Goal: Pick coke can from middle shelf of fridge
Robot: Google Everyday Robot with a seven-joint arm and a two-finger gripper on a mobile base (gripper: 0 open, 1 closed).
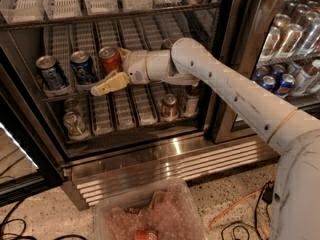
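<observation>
The coke can (110, 59), red with a silver top, stands upright at the front of the middle shelf (145, 31) of the fridge (150, 159). My gripper (111, 70) is at the can and open. One tan finger (106, 84) reaches forward and left below and in front of the can. The other finger (123, 52) shows just behind the can's right side. The can stands between them, and I cannot tell whether either finger touches it. My white arm (225, 89) reaches in from the right.
Two blue cans (50, 73) (82, 66) stand left of the coke can. On the bottom rack are a greenish can (75, 124) and three more cans (169, 106). A clear plastic bin (150, 214) sits on the floor. Cans and some bottles fill the right compartment (295, 44).
</observation>
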